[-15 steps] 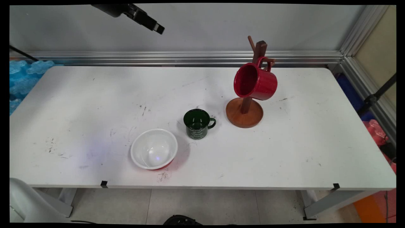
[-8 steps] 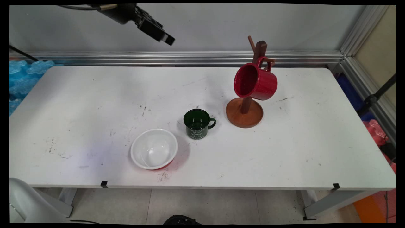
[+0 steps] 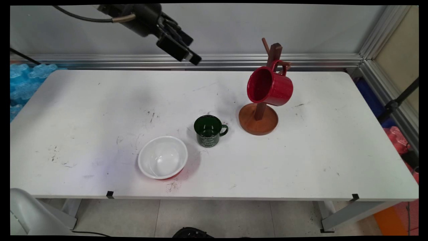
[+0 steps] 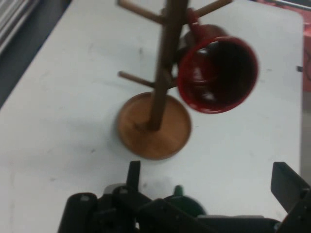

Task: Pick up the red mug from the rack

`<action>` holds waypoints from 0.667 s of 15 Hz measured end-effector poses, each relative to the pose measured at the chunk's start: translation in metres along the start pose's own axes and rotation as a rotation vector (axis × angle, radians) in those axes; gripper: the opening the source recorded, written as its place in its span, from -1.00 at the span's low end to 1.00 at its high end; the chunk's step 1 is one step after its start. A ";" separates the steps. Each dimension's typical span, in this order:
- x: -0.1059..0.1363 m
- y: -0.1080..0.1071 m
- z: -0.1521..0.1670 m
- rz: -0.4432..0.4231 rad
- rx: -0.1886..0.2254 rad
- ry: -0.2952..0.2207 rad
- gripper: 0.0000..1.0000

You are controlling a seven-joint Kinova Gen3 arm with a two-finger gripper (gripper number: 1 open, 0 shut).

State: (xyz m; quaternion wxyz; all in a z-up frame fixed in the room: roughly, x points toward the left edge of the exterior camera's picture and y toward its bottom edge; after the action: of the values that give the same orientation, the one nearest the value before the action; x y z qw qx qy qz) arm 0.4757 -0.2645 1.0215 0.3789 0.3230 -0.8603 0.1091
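Note:
My black gripper (image 3: 190, 55) hangs high over the table's far side, left of the wooden mug tree (image 3: 258, 118). In the hand view the gripper (image 4: 209, 180) stands open with nothing between its fingers. A red mug (image 3: 269, 86) hangs by its handle on a peg of the tree, mouth facing left. The hand view shows the mug tree (image 4: 154, 127) and red mug (image 4: 217, 73) ahead. A dark green mug (image 3: 209, 130) stands upright on the table, left of the tree's base. Only its edge (image 4: 183, 204) shows in the hand view, behind the linkage.
A white bowl (image 3: 163, 157) with a red outside sits left of the green mug, nearer the front edge. The table (image 3: 100, 110) is white and scuffed. Blue padding (image 3: 23, 80) lies off the left end. An aluminium rail (image 3: 234, 60) runs behind the table.
The gripper has moved to the right, closer to the mug tree. The mugs, bowl and tree have not moved.

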 end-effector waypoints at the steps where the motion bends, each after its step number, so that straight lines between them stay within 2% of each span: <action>1: 0.003 0.005 0.005 0.006 -0.016 0.002 1.00; 10: 0.030 0.036 0.057 -0.016 -0.085 0.040 1.00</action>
State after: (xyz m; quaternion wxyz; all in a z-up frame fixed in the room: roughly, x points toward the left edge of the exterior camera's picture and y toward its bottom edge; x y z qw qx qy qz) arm 0.4046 -0.2760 1.0060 0.4104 0.3111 -0.8538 0.0758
